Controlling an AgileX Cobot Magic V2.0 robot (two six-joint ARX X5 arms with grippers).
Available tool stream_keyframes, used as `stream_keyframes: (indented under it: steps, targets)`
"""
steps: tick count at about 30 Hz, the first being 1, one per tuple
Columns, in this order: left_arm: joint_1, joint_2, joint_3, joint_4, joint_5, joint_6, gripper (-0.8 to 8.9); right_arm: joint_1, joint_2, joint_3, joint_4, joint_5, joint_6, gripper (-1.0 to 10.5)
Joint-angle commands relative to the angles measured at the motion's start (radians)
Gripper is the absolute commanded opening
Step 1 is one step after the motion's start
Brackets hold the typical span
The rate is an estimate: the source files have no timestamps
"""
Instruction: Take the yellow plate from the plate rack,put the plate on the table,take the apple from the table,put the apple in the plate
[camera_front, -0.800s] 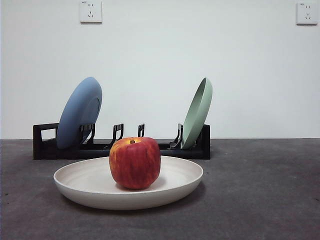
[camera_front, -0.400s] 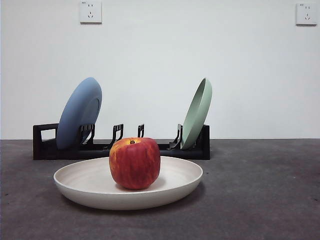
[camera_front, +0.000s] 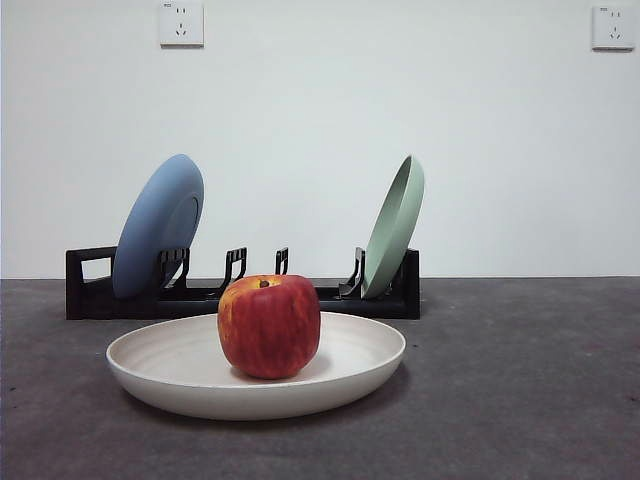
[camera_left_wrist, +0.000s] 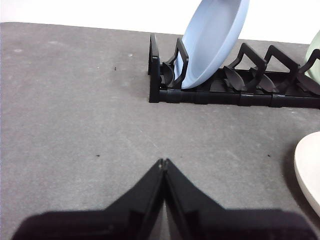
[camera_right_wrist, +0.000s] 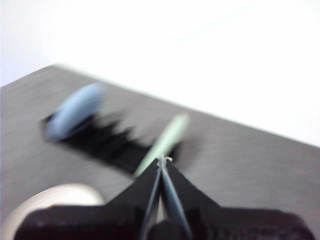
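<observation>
I log: apple (camera_front: 269, 326) upright in yellow plate (camera_front: 200, 385) on table (camera_front: 520, 380), before plate rack (camera_front: 90, 285); left gripper (camera_left_wrist: 163, 162) and right gripper (camera_right_wrist: 161, 161) jaws pressed together, empty.

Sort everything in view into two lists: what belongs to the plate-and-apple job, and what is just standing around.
Belongs to the job:
- yellow plate, flat on the table
- apple, sitting in that plate
- plate rack, behind them
- left end effector and right end effector, both shut and holding nothing

Just there:
- blue plate, leaning in the rack
- pale green plate, leaning in the rack
- wall sockets
</observation>
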Motion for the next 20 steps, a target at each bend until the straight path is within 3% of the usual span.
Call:
stream_keyframes:
  steps: [1, 7, 15, 20]
  targets:
    - [0.003, 0.0, -0.011, 0.008, -0.002, -0.009, -0.03, -0.107, -0.09, -0.13, 0.095, 0.002, -0.04, 0.0]
    - [0.003, 0.0, -0.011, 0.008, -0.002, -0.008, -0.03, -0.203, -0.309, -0.507, 0.409, -0.005, -0.052, 0.0]
    - [0.003, 0.0, -0.011, 0.008, -0.002, -0.008, -0.03, -0.238, -0.542, -0.968, 0.679, -0.008, -0.045, 0.0]
    - [0.003, 0.0, -0.011, 0.008, -0.002, -0.008, -0.03, -0.238, -0.647, -1.168, 0.785, -0.006, 0.026, 0.0]
